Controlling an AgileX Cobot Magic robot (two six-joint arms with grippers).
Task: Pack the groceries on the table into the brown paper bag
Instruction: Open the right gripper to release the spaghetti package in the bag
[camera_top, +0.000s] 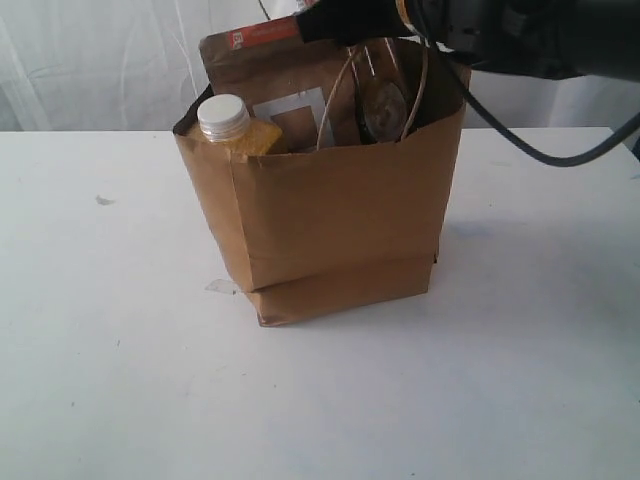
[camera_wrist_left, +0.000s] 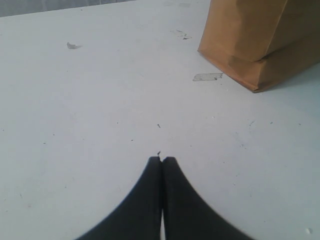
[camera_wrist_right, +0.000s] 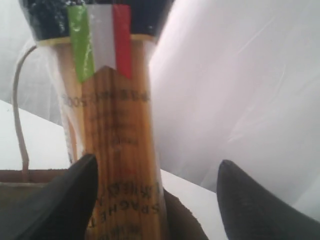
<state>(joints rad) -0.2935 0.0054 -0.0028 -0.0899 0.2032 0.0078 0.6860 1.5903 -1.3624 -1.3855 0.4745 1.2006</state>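
The right hand (camera_wrist_right: 156, 162): fingers spread, nothing clamped. Pack (camera_wrist_right: 117, 150) stands between them, leant on one finger only; its foot is hidden, judged inside the bag (camera_top: 330, 220) at mid-desk (camera_top: 120, 380), where bottle (camera_top: 225, 118) and pouch (camera_top: 260, 70) are lodged. The left hand (camera_wrist_left: 162, 160): shut, empty, held over desk left of the bag. Risk noted: if the right hand is drawn off sideways, the tall pack may be tipped out or a handle (camera_wrist_right: 16, 107) snagged.

White curtain (camera_top: 90, 60) right behind the table (camera_top: 120, 400), hanging in soft folds, light glowing through it, table broad and plain white, evenly lit, a few faint grey scuffs (camera_top: 104, 200) on the table
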